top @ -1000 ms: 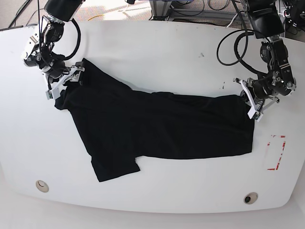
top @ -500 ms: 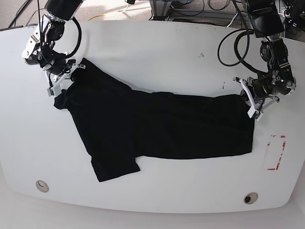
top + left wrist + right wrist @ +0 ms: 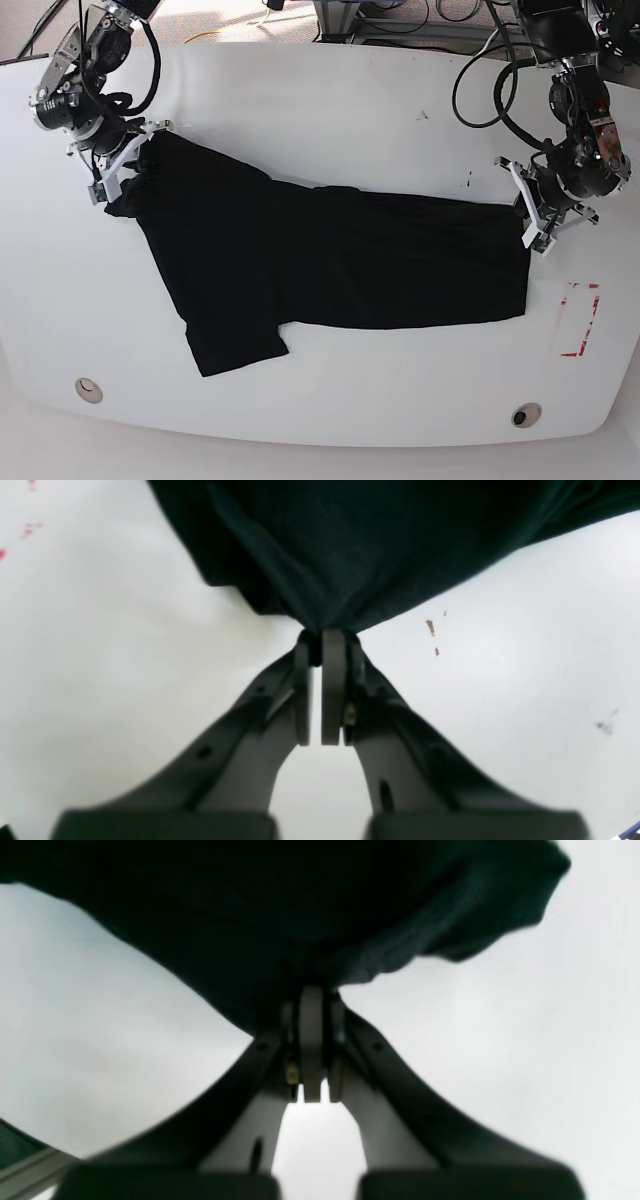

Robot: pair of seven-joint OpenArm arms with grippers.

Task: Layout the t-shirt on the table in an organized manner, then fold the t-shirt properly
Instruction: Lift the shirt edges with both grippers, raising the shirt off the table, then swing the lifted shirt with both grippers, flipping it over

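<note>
The black t-shirt [image 3: 330, 265] lies spread across the white table [image 3: 330, 110]. The base and wrist views show the grips: the left gripper [image 3: 322, 637] pinches its hem, the right gripper [image 3: 311, 995] its shoulder (red tape [image 3: 578, 320] appears from overhead only).

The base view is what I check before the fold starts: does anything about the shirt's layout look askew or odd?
Yes. The black cloth t-shirt lies slanted across the white table, not squared. One sleeve juts toward the near edge, and fabric bunches where the right gripper and left gripper pinch it.
</note>
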